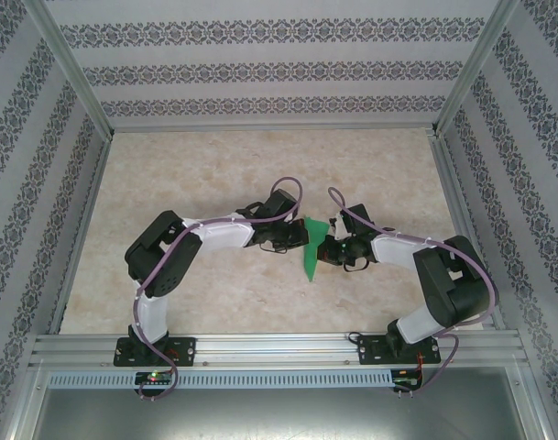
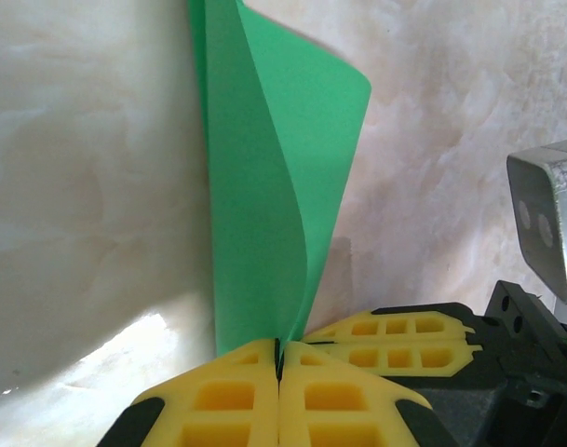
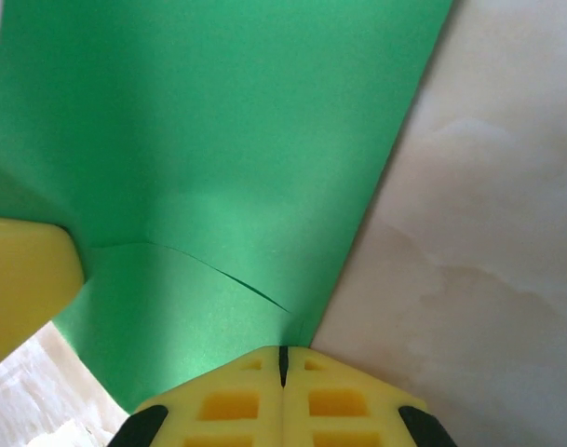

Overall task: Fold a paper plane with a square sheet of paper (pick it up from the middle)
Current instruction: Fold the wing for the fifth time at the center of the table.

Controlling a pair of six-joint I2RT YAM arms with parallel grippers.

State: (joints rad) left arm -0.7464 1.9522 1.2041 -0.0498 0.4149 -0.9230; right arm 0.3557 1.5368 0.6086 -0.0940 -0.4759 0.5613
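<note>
1. Near edge. An aluminium rail (image 1: 279,353) runs across the front of the surface (image 1: 214,165). Both arm bases are bolted to it, and both arms reach inward to the middle of the surface.

2. Left gripper (image 1: 301,238). In the left wrist view the left gripper (image 2: 278,352) has its yellow jaws pressed fully together, with one edge of the green sheet of paper (image 2: 274,186) pinched in the seam between them. From this grip the sheet extends away from the camera in two layers. The layers lie together at the jaws and spread apart farther out, the right-hand layer curving to the right.

3. Right gripper (image 1: 327,249). Its yellow fingers (image 2: 395,340) sit just beside the left jaws, on their right. In the right wrist view the right gripper (image 3: 283,358) is likewise closed flat on the sheet (image 3: 227,140), with a fold line running to the grip from the left. One finger of the left gripper (image 3: 22,279) rests against the sheet at the left edge.

4. Sheet position. In the top view the sheet (image 1: 312,255) stands between the two grippers, wide at the far end and tapering to a point toward the near edge. Contact with the surface cannot be determined.

5. Far side. Patterned walls (image 1: 269,69) enclose the surface.
</note>
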